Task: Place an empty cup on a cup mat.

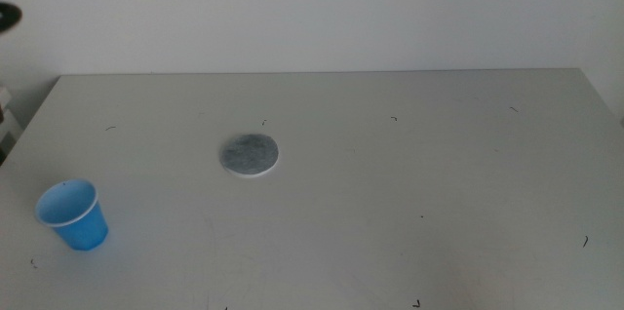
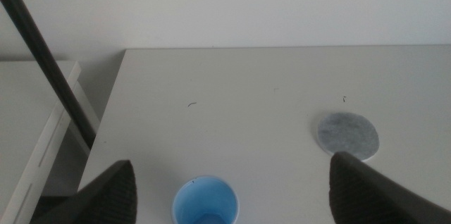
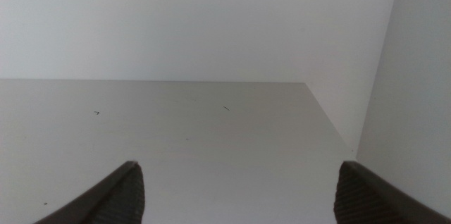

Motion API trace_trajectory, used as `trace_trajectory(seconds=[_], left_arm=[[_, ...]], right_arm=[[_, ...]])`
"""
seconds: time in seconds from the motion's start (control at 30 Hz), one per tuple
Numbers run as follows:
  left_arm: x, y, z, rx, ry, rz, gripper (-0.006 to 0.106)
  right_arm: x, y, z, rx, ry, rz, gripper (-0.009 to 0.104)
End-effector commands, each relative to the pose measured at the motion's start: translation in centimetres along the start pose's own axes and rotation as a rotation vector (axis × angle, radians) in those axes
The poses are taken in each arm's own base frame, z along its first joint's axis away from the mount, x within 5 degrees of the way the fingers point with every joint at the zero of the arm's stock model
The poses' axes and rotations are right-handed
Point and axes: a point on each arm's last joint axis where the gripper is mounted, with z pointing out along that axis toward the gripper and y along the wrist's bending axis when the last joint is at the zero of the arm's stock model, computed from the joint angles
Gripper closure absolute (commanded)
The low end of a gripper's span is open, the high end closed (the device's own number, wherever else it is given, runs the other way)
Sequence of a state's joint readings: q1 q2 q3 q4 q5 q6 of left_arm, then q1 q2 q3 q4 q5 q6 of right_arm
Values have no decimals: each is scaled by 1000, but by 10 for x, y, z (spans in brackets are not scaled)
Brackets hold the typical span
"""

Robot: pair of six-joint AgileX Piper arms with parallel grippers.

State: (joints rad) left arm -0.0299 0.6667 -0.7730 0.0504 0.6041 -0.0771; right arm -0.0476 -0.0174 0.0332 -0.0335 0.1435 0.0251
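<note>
A bare grey table [image 1: 409, 183]; the blue cup [image 1: 73, 214] stands upright near the left front corner, well apart from the round grey cup mat [image 1: 249, 154] further in; only a bit of the left arm shows from overhead. The left gripper [image 2: 232, 189] hangs above the cup, jaws spread wide, cup well below them, so the left arm is nearer. The right gripper [image 3: 236, 192], jaws spread, waits over bare table.

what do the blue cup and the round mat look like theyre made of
The cup: likely thin plastic, judging by its even bright blue, smooth walls and thin pale rim. The cup mat: a flat disc, mottled grey with a white edge and a matte look; possibly stone, ceramic or felt, the pictures cannot settle which.
</note>
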Motion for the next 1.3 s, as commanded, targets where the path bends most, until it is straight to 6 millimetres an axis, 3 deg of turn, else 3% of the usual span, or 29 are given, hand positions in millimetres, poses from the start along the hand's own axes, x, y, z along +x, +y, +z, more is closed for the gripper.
trace_trajectory(seconds=[0.0,0.2,0.37,0.8,1.0,1.27], left_arm=[[-28,-1,-7,6,-32,-35,-5],[-55,-1,-9,-8,84,-57,-5],[-65,-2,-5,-15,151,-55,-5],[-62,-7,2,30,212,-93,-5],[-55,-10,23,46,424,-92,-5],[-60,-6,50,6,523,-26,-5]], right_arm=[[-12,0,-3,0,-108,-17,1],[-12,0,-3,0,-108,-17,1],[-12,0,-3,0,-108,-17,1],[-12,0,-3,0,-108,-17,1],[-12,0,-3,0,-108,-17,1],[-12,0,-3,0,-108,-17,1]])
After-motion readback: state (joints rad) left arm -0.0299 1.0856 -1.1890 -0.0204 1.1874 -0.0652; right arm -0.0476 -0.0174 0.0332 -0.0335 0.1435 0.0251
